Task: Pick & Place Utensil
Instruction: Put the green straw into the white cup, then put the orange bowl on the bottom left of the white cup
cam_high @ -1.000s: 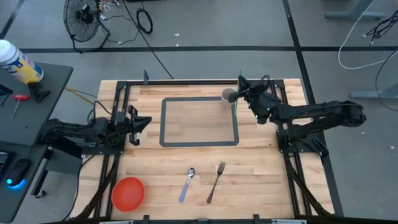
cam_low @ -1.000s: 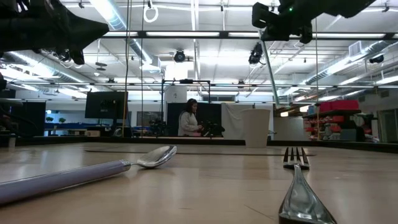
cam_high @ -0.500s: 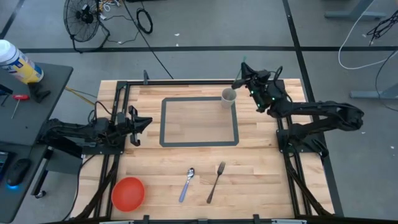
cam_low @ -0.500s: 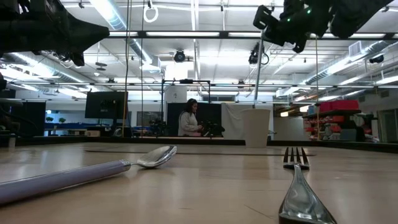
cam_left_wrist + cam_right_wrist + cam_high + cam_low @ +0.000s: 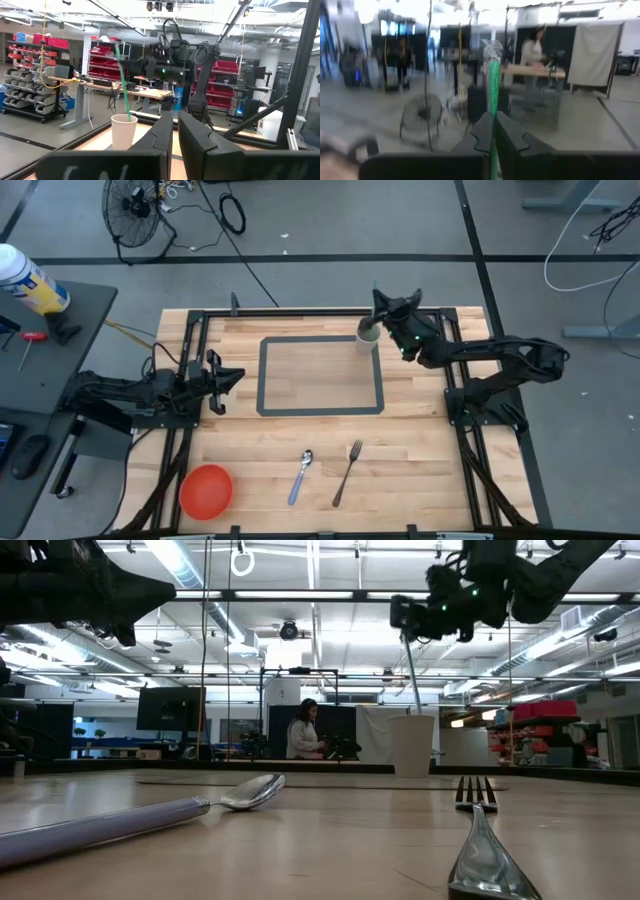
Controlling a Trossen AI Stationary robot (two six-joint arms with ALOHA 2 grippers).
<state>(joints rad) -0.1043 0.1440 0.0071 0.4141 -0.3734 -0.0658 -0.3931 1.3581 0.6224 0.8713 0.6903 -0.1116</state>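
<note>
Item: green utensil (image 5: 123, 80), pinched in my right hand (image 5: 378, 307), standing in the cup (image 5: 368, 333).
The cup sits at the far right corner of the taped frame (image 5: 320, 375); I see open counter (image 5: 420, 460) nearer, up to the spoon (image 5: 301, 476) and fork (image 5: 346, 472). Since the earlier frame the right hand has swung left over the cup. Left hand (image 5: 232, 373) pressed together, at the left edge.

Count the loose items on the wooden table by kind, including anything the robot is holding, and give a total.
Spoons: 1, purple-handled spoon
Forks: 1, metal fork
Bowls: 1, red bowl
Cups: 1, paper cup
Green-handled utensils: 1, green-handled utensil, gripped by the right claw with its lower end in the cup
Total: 5
</note>
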